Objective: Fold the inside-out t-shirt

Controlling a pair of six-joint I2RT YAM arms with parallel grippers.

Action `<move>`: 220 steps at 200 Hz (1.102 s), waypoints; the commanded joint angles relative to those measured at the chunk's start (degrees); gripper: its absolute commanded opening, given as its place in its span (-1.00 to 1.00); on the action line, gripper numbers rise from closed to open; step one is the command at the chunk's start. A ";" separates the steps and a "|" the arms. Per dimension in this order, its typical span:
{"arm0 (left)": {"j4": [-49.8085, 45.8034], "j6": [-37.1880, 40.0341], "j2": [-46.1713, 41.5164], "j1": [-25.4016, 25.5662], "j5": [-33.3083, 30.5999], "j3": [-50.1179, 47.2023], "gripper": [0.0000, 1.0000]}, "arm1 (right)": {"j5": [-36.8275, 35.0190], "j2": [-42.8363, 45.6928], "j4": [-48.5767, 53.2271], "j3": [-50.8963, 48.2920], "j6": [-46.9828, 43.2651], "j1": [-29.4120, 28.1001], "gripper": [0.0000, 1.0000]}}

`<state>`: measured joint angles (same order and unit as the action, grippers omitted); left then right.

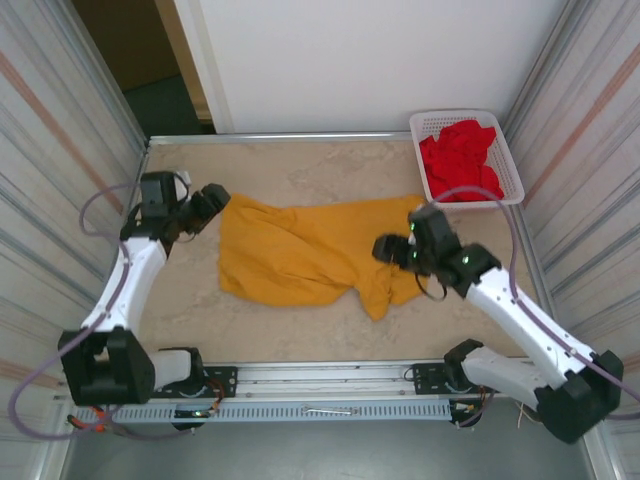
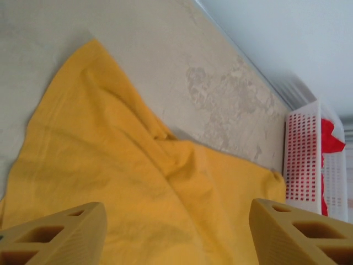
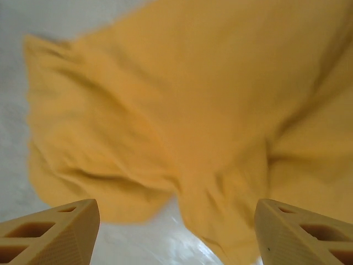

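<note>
The inside-out t-shirt (image 1: 310,255) lies crumpled on the pale, marbled table (image 1: 300,165), stretched from left to right across its middle, with heavy wrinkles and one lobe of cloth drooping toward the near edge just right of centre. The left gripper (image 1: 205,208) sits at the shirt's far-left corner, right at the edge of the cloth, and its jaws stand wide apart with nothing caught between them. In the left wrist view the two tan fingers (image 2: 60,234) frame the bottom of the picture while the yellow fabric spreads out below and ahead of them, running away toward a white basket (image 1: 505,150) at the table's far right corner (it holds the red garments (image 1: 458,160), right beside the shirt). The right gripper (image 1: 385,250) hangs over the shirt's right end, near the drooping lobe, and it too is spread wide and empty. Its wrist camera shows fingers (image 3: 52,234) set far apart, the cloth rumpled and somewhat blurred ahead of them, and a strip of bare table showing low between the tips and along the left side. Neither set of fingertips actually touches the fabric. The two grippers stand at opposite ends of the shirt, with its whole width between them.
</note>
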<state>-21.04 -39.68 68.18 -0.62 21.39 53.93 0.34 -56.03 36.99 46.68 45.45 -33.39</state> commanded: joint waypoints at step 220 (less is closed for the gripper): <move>-1.45 -0.19 -8.69 -1.75 2.45 -8.85 0.48 | -26.06 -28.40 11.23 3.35 9.98 -29.20 -1.00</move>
<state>-22.06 -40.69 60.42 -1.56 22.79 42.54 -20.36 -88.47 40.82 45.87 56.90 -62.98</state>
